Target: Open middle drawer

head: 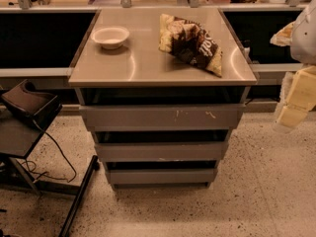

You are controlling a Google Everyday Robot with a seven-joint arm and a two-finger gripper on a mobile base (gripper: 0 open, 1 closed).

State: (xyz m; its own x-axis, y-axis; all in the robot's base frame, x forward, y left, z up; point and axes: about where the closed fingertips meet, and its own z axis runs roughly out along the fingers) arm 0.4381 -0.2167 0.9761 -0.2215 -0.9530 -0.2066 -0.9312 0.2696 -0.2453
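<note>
Camera view shows the middle drawer point(161, 151) apparently shut and the gripper point(292, 105) well apart at right, its state impossible to tell. Approach stage: it must likely reach the front's top edge.

The only lettering that could be read was the white word "Salt", printed at a slant on the brown chip bag point(190, 43) that lay on the cabinet top point(143, 63), while the gripper point(294, 111) hung at the right edge, beside the cabinet.
</note>
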